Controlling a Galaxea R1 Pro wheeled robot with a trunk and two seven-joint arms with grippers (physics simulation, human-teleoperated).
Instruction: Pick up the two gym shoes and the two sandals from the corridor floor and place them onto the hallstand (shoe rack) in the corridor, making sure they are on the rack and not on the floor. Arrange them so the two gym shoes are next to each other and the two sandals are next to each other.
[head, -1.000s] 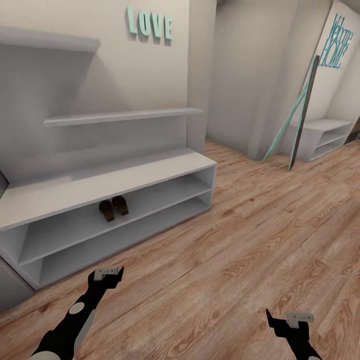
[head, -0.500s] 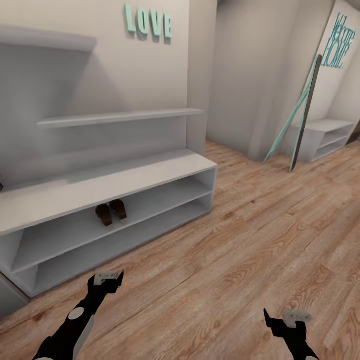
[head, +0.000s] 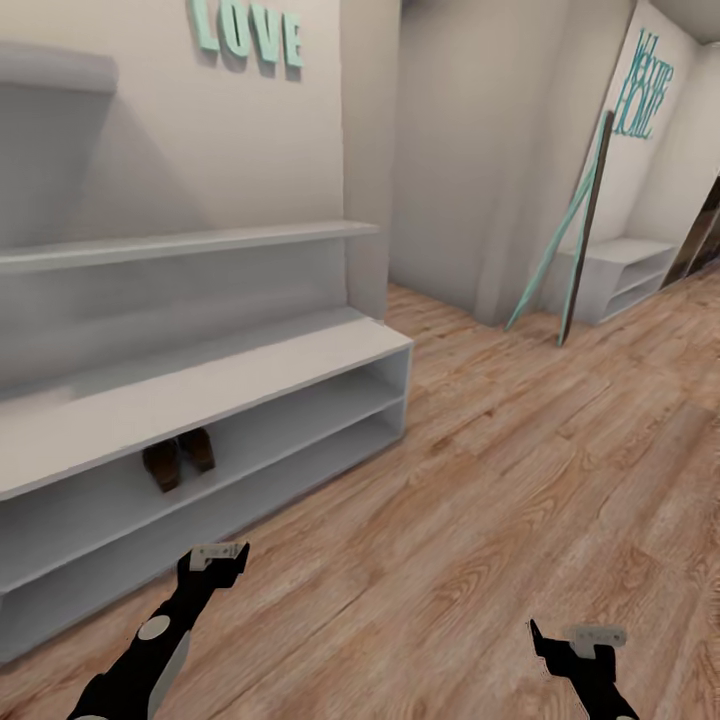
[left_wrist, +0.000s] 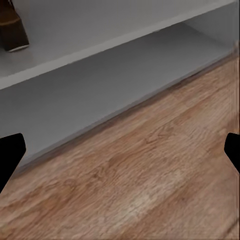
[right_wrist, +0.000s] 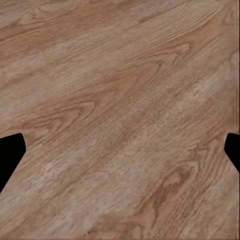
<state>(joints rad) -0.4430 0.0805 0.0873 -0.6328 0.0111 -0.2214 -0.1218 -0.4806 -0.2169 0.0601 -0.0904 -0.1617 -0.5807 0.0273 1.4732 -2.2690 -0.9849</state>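
Note:
The two brown sandals (head: 178, 460) stand side by side on the upper open tier of the pale grey hallstand (head: 210, 372), below the mint LOVE letters (head: 248, 34). One sandal (left_wrist: 11, 29) also shows in the left wrist view, on the tier above the corridor floor (head: 500, 480). My left gripper (head: 216, 558) hangs open and empty just in front of the rack's lower tier, over the planks. Over bare floor at the lower right, my right gripper (head: 582, 640) is open and empty too. The gym shoes are out of view.
A second white bench unit (head: 622, 272) with teal script lettering (head: 640, 98) stands at the far right of the corridor. A teal and dark frame (head: 578, 240) leans on the wall beside it. A wall corner (head: 372, 160) juts out right of the hallstand.
The whole picture has shifted left, so the camera has moved; the hallstand and sandals now sit further left in view. Both grippers keep their places and stay open.

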